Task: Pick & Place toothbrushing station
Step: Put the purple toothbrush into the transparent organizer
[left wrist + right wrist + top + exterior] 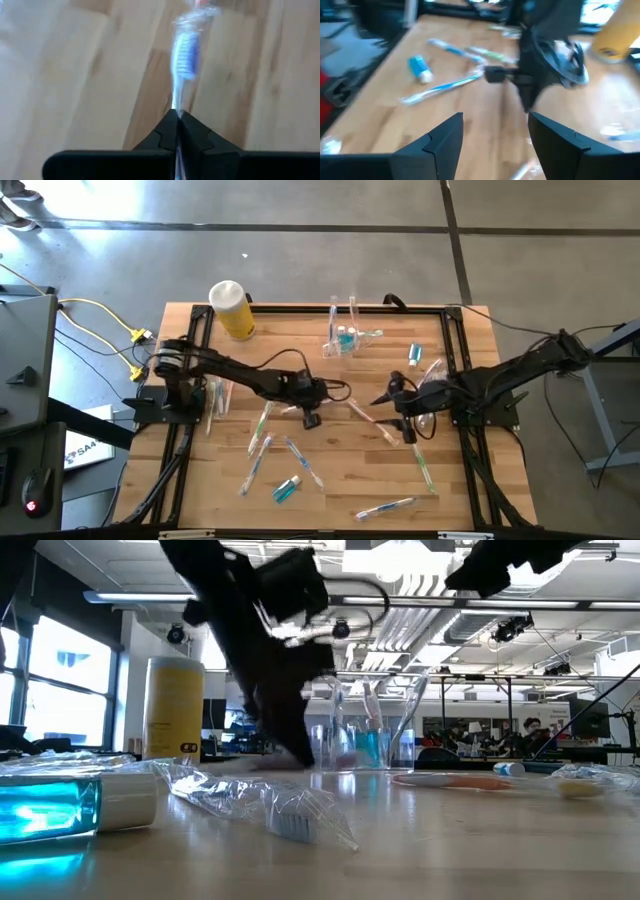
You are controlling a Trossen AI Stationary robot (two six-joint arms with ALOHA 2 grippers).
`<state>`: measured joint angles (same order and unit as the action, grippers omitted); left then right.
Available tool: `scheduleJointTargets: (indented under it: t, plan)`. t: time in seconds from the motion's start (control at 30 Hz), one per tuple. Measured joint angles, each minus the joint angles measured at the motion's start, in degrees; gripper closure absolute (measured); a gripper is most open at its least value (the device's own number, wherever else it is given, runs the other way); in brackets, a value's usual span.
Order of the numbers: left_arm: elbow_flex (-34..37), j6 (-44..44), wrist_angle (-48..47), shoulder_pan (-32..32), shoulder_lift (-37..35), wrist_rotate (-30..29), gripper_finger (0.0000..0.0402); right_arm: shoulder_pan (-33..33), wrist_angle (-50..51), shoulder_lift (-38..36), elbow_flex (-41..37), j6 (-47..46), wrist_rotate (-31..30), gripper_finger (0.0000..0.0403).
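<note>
My left gripper (311, 418) is over the middle of the wooden table (200, 480), shut on a slim toothbrush (184, 52) in a clear wrapper; its blue-bristled head shows beyond the fingertips. The small clear cup (345, 340) stands at the far middle with a few toothbrushes upright in it, also seen in the low view (365, 735). My right gripper (495, 117) hangs open above the table to the right of the left one (390, 395), holding nothing. Several more wrapped toothbrushes (262, 442) and a teal tube (287, 488) lie flat on the wood. My left gripper pinches the toothbrush's handle (176, 102) between its two shut fingers, just behind the bristled head. The fingers slant down from the table's left and lie along the brush, whose head points on past them. Whether the brush is clear of the table I cannot tell.
A yellow cylinder container (232, 308) with a white top stands at the far left corner. A second teal tube (414, 355) lies right of the cup. Loose toothbrushes (385, 507) are scattered along the near half, and one lies close to the low camera (290, 810).
</note>
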<state>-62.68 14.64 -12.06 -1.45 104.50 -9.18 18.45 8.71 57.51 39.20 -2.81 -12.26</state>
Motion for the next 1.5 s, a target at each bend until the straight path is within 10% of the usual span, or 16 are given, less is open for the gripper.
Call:
scheduleJointTargets:
  t: [0.3, 0.6, 0.9, 1.5]
  plan:
    - [-0.2, -4.0, 0.8, 0.0, -15.4, -2.2, 0.0401, 0.4, -1.3, -1.0, 0.0, 2.1, -15.0, 0.0188]
    - [10.1, -11.6, 31.5, 9.1, -21.2, 8.7, 0.0401, -0.1, -1.5, -1.0, 0.0, 1.9, -14.6, 0.0188]
    - [23.5, -5.8, 77.3, 21.0, -13.8, 18.9, 0.0401, -0.1, -1.5, -1.0, 0.0, 1.6, -14.6, 0.0188]
    - [11.7, -0.7, 93.0, 31.9, 5.3, 28.7, 0.0401, 2.2, -2.1, 3.6, 0.0, -5.4, -14.7, 0.0188]
